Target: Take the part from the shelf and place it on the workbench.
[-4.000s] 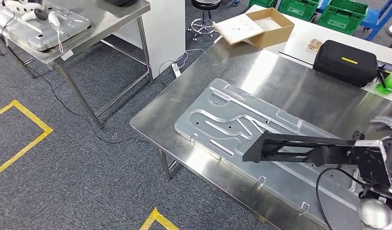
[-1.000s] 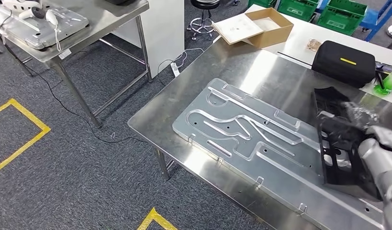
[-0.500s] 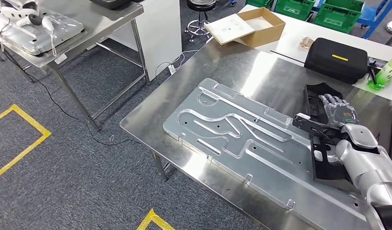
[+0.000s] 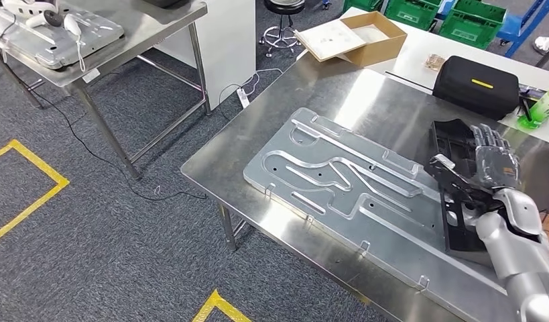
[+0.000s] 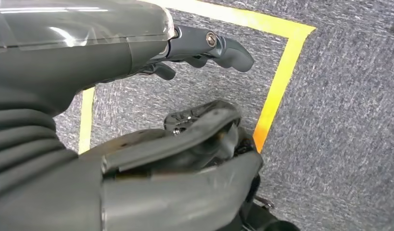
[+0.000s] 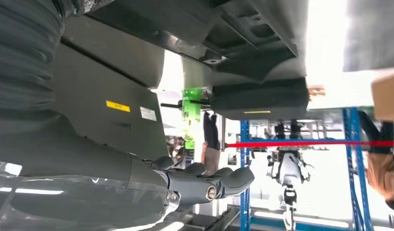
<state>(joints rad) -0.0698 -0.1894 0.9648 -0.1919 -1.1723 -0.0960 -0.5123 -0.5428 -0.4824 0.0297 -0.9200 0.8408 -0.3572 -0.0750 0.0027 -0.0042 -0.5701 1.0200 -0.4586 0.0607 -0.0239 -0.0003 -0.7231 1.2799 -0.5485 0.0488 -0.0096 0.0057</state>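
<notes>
The black part (image 4: pixel 459 194) is lying flat on the steel table (image 4: pixel 365 100), at its right end, partly overlapping the big grooved metal plate (image 4: pixel 345 181) that's sitting in the middle. It's looking like a long, open-framed moulded piece, so I'm guessing it's stiff and fairly light, probably hard plastic, not something that's going to flex or crumple. The smooth faces could be a bit slippery, so I'd be taking hold around one of the frame ribs near the middle, not by a flat face or far out at one end where it'd want to swing.

My right hand (image 4: pixel 489 164) is hovering just to the right of the part's far half, fingers (image 4: pixel 487 137) stretched out and spread. I'm not gripping anything as far as I can see, though I can't tell whether my palm is touching the part or just beside it. In the right wrist view the part's dark upper side is sitting close to my fingers, which are reaching out straight with nothing in them.

My left hand (image 5: pixel 151 120) is hanging down over grey carpet with yellow tape (image 5: pixel 276 91), fingers loosely apart and empty.
</notes>
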